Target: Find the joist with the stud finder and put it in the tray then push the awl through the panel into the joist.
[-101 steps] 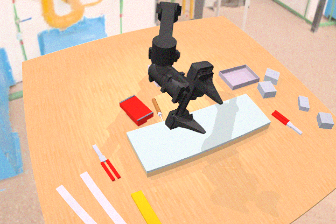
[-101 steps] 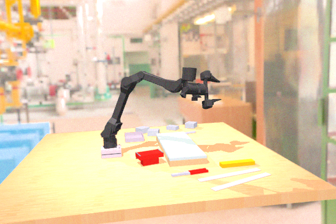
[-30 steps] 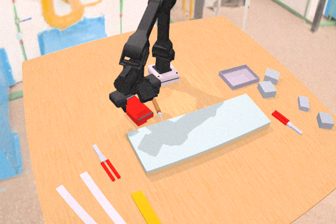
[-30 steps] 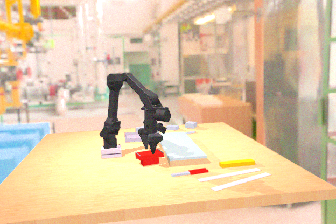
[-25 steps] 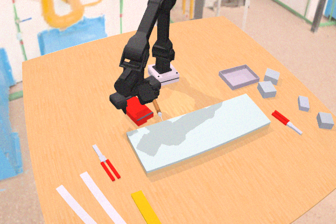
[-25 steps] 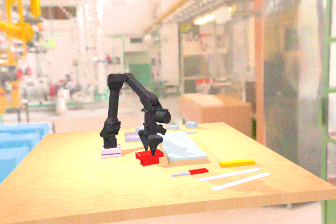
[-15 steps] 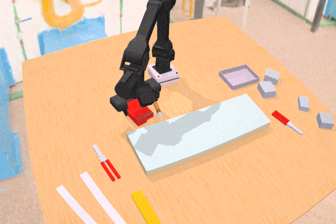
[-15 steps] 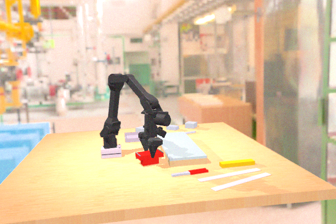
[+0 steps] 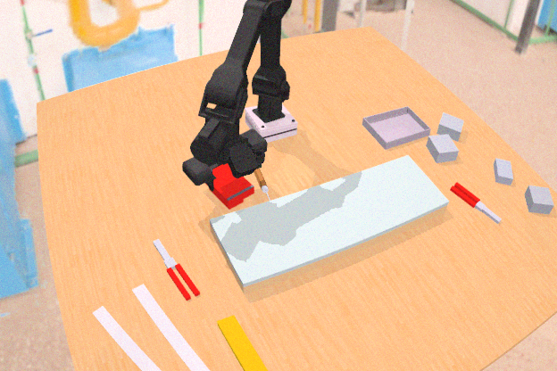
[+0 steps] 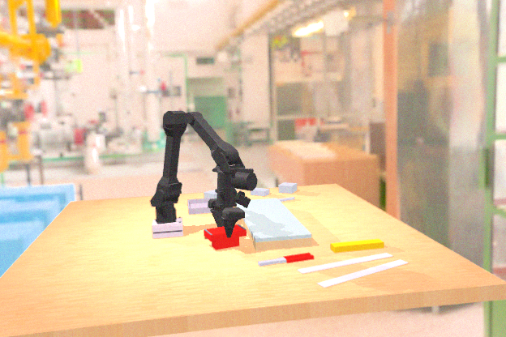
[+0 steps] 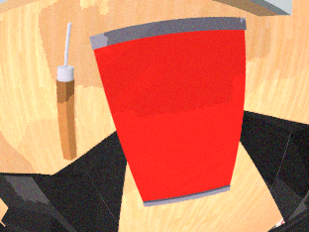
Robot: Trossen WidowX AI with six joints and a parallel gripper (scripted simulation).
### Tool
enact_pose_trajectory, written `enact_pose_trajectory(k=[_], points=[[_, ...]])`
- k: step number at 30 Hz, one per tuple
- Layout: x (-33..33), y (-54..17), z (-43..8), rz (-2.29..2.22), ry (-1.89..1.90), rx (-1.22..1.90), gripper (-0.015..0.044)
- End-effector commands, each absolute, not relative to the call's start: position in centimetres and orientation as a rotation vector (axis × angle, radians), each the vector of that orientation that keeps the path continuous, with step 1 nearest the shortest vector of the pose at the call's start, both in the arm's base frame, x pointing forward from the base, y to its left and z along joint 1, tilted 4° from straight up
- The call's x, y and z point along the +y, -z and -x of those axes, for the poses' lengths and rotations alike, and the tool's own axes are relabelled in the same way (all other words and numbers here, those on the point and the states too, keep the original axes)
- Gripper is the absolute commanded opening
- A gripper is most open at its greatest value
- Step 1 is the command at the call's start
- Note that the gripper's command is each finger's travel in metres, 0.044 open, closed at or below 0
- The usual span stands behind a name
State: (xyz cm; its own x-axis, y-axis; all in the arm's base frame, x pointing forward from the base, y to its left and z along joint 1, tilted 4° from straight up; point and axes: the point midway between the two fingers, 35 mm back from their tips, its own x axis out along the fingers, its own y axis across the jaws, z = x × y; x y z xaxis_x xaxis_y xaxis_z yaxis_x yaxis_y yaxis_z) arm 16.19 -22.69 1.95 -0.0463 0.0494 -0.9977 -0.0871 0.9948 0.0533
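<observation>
The red stud finder (image 9: 233, 190) (image 10: 220, 239) (image 11: 173, 109) stands on the table beside the panel's near-left corner in the exterior view. My gripper (image 9: 227, 174) (image 10: 225, 230) (image 11: 180, 126) is shut on the stud finder, one finger against each side. The awl (image 9: 260, 177) (image 11: 66, 119), with a brown handle and thin metal tip, lies beside it, its tip toward the panel; the arm hides it in the exterior view. The pale floor panel (image 9: 382, 196) (image 10: 281, 224) shows no hole that I can see. The joist is hidden. The shallow tray (image 9: 398, 128) (image 10: 199, 206) holds nothing.
Several grey blocks (image 9: 443, 149) (image 10: 287, 187) stand beyond the tray and panel. A red-handled tool (image 9: 466, 195) lies past the panel's far end. Red-handled pliers (image 9: 184, 279) (image 10: 298, 258), white strips (image 9: 169, 331) (image 10: 347, 262) and a yellow bar (image 9: 243, 344) (image 10: 358, 245) lie at the other end.
</observation>
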Motion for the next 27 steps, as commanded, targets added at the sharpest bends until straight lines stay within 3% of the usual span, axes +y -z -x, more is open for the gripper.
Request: enact_pose_trajectory(k=[1,9,27], points=[[-22.7,-2.2,-16.1,0.027,-0.107,1.617,0.0196],[-22.8,-3.7,-16.1,0.028,-0.107,1.617,0.0000],[-24.2,-5.4,-16.2,0.029,-0.106,1.617,0.0000]])
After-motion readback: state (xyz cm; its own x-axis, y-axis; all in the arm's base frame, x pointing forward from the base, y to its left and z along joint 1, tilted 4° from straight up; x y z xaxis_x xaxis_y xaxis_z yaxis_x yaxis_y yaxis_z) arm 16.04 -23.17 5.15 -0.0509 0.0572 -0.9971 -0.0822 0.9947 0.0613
